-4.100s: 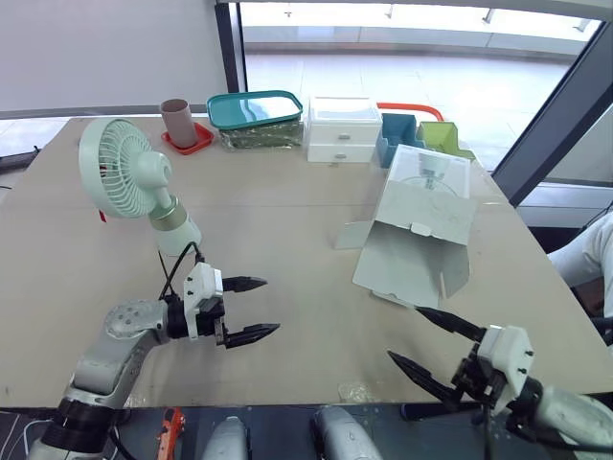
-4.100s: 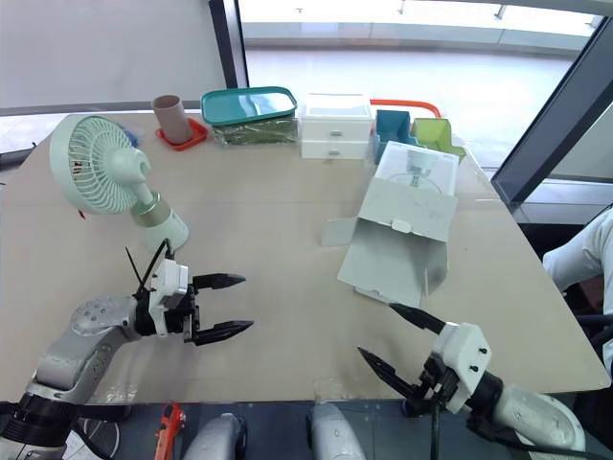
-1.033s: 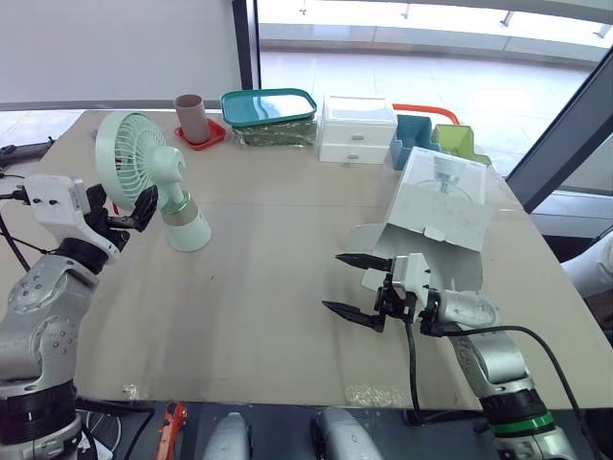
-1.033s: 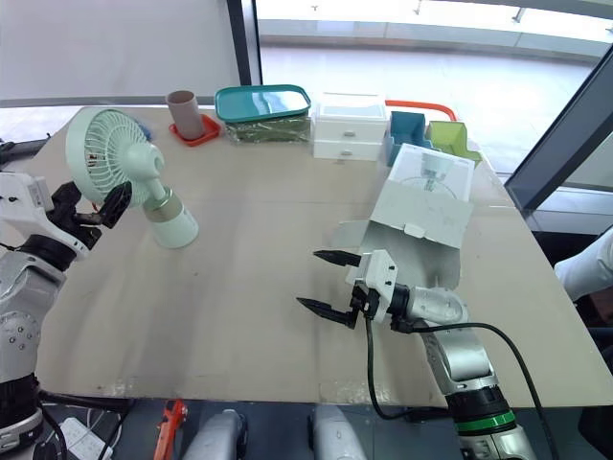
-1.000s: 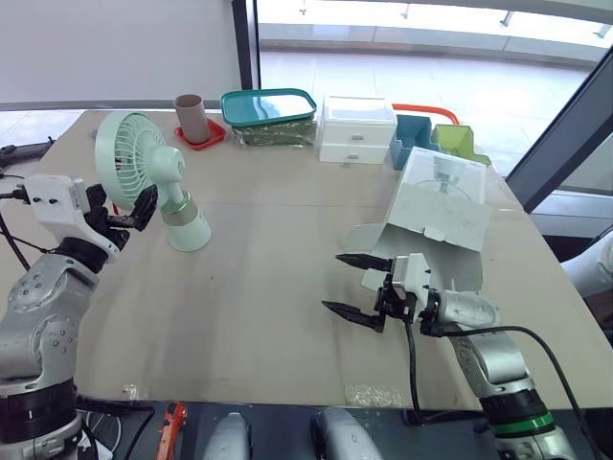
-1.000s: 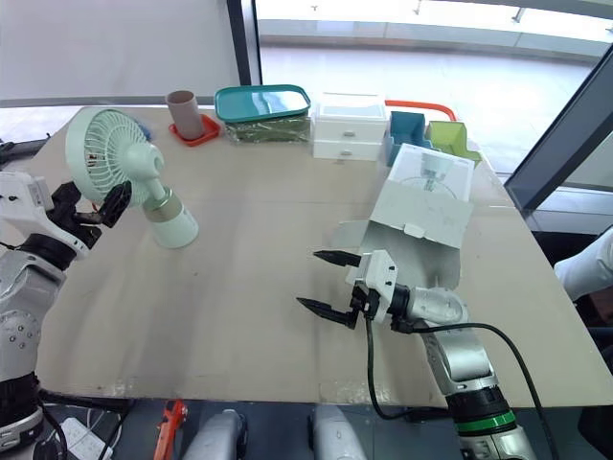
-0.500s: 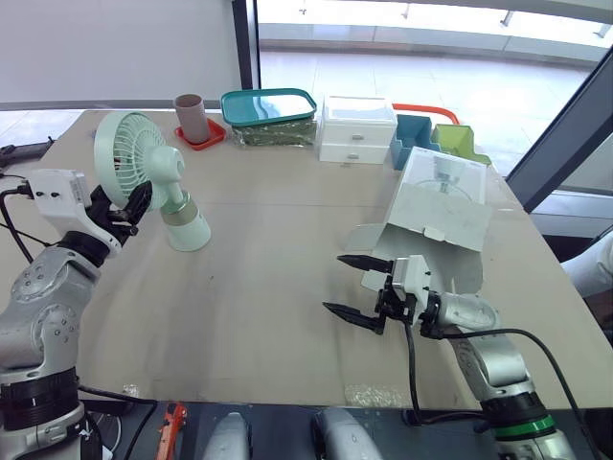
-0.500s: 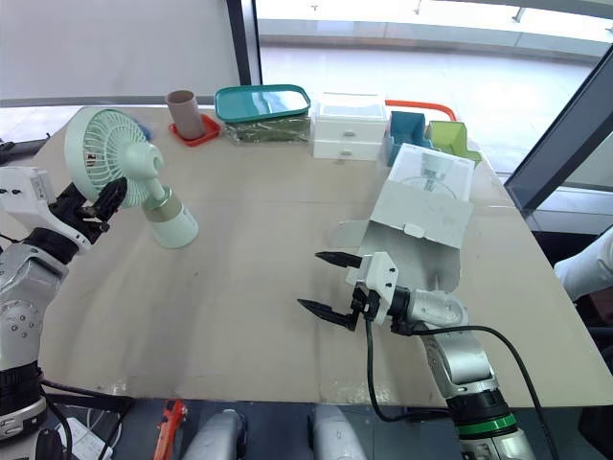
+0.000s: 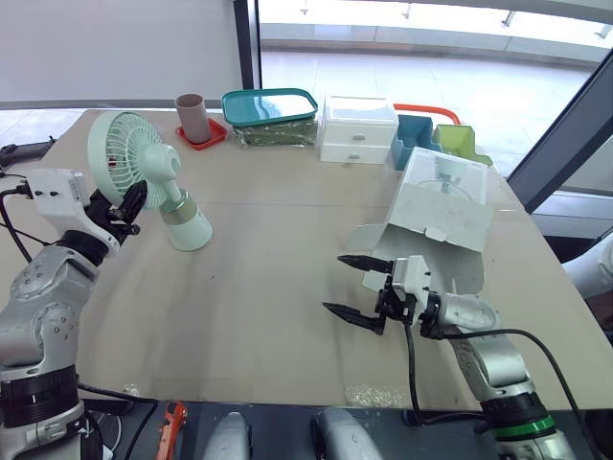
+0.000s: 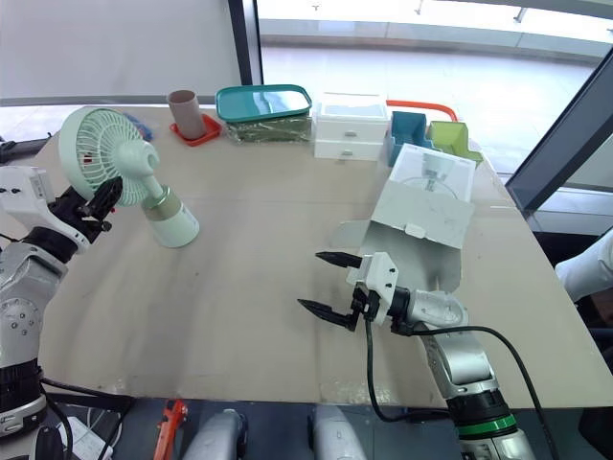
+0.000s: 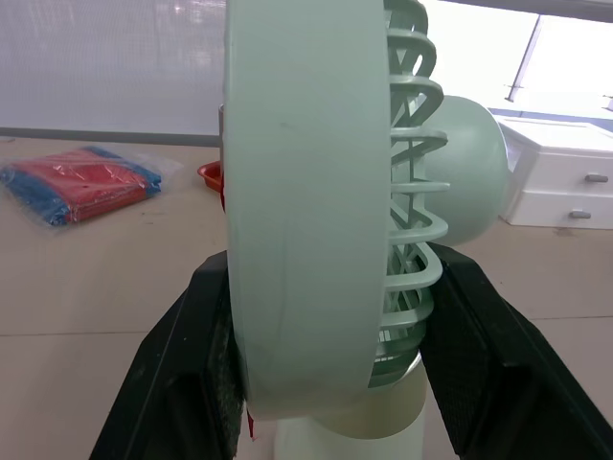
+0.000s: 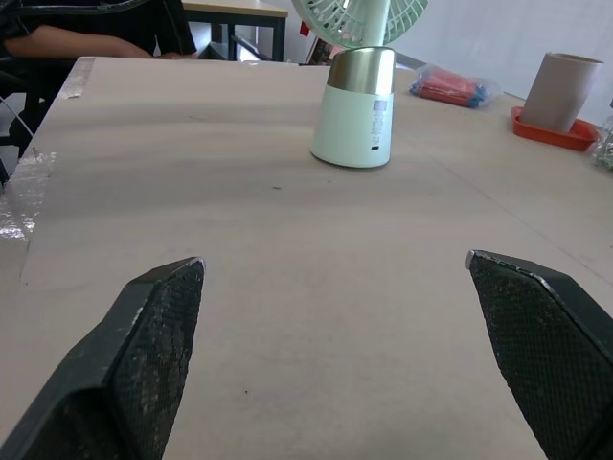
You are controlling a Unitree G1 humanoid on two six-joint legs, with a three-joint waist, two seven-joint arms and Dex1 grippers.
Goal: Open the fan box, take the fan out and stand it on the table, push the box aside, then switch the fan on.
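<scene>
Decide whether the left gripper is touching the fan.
Touching. In the left wrist view the left gripper's two black fingers clasp the fan's head from both sides, each meeting the pale plastic with no gap.

Two arms are wearing silver-grey shells, white wrist blocks and black fittings.
The left arm (image 9: pixel 46 292) is showing rounded silver joint housings and a boxy white wrist block, with thin black cables looping beside it, behind the left gripper (image 9: pixel 132 206). The right arm (image 9: pixel 490 364) is carrying a green ring between black bands on its forearm, and a black cable is arcing under it. The right gripper (image 9: pixel 333 284) is ending in two black, pointed fingers (image 12: pixel 153 355) with finely dimpled pads.
</scene>
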